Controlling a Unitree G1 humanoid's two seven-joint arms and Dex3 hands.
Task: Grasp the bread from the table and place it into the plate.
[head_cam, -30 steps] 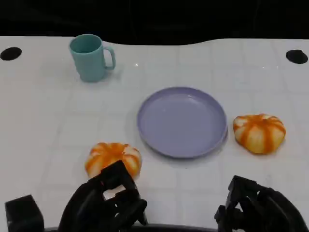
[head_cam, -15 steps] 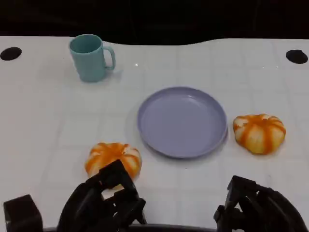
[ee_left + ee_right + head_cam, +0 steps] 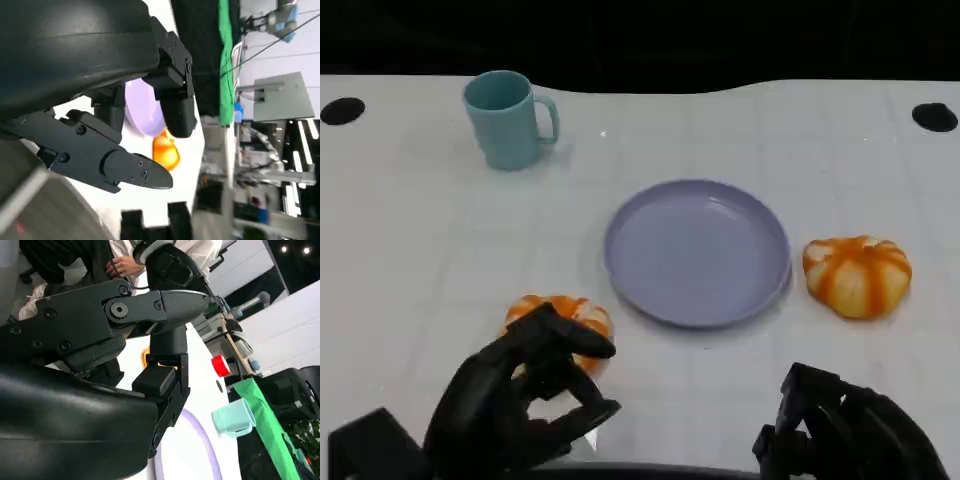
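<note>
Reaching for the near bread, nothing grasped yet.
The left robot hand (image 3: 525,400), fingers spread and holding nothing, hovers at the orange-and-white striped round bread (image 3: 560,322) lying on the white bench (image 3: 410,260) beside the lilac round plate (image 3: 697,250); next it should close around the bread.

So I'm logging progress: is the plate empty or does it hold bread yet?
Empty. The purple plate shows bare; one bread lies on the table by the left hand, the other bread right of the plate.
</note>
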